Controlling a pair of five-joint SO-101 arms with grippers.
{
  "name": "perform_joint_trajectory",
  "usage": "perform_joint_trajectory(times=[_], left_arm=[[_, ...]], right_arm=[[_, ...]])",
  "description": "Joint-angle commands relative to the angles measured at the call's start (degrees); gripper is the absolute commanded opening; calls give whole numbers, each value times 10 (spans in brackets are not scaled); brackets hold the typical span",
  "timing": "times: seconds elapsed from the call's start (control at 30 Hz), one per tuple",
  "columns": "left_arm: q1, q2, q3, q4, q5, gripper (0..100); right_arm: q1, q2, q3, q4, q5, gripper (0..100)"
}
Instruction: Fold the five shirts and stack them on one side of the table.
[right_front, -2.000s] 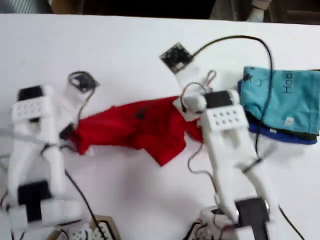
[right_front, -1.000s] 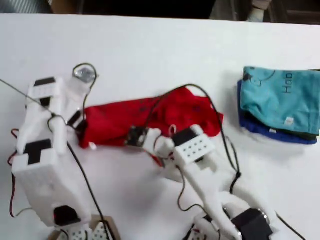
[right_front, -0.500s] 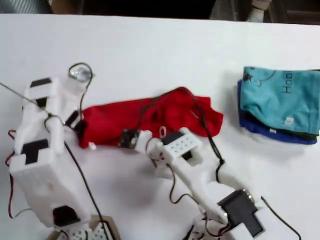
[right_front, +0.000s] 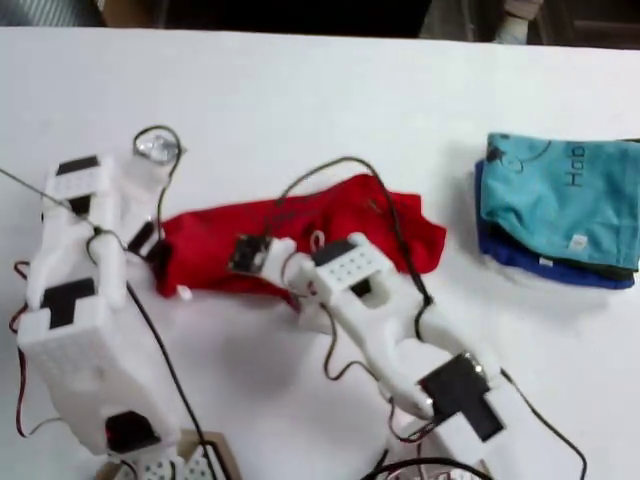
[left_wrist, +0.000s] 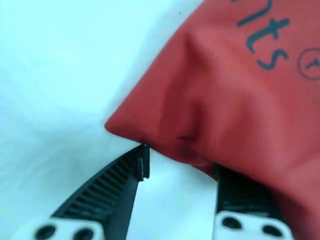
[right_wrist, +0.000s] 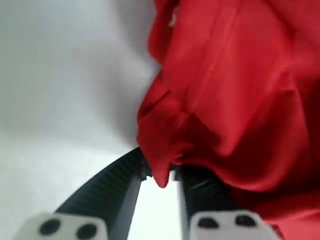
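A red shirt (right_front: 300, 235) lies crumpled lengthwise at the table's middle. In the left wrist view the red shirt (left_wrist: 235, 95) drapes over one finger of my left gripper (left_wrist: 181, 162). That gripper stands open at the shirt's left end (right_front: 160, 255), its other fingertip (left_wrist: 142, 160) just touching the cloth's corner. My right gripper (right_wrist: 161, 172) is shut on a fold of the red shirt (right_wrist: 225, 100) along its near edge (right_front: 292, 285). Folded shirts (right_front: 560, 205) are stacked at the right, teal on top, blue and a dark one beneath.
The left arm's white body (right_front: 80, 310) fills the near left of the table. The right arm (right_front: 400, 350) runs back to the near edge, its cable (right_front: 390, 215) arching over the shirt. The white table (right_front: 300, 100) stretches away behind the shirt.
My right arm swung from the shirt's right end to its near edge and closed on a fold there. The shirt's hanging near flap is gone and the cloth lies narrower. The left arm shifted slightly.
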Motion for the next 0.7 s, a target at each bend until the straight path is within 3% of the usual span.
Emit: perform_joint_trajectory(times=[0.0, 0.17, 0.3, 0.47, 0.67], left_arm=[[-21, -1, -11, 4, 2, 218], [-21, -1, -11, 19, 1, 218], [-22, -2, -52, 58, 3, 218], [-18, -2, -178, 171, 4, 218], [-18, -1, -342, 302, 5, 218]], right_arm=[[-4, 13, -13, 22, 3, 18], [9, -22, -79, 116, 3, 22], [64, -126, -149, 192, 7, 21], [153, -250, -220, 199, 7, 21], [192, -276, -229, 195, 4, 21]])
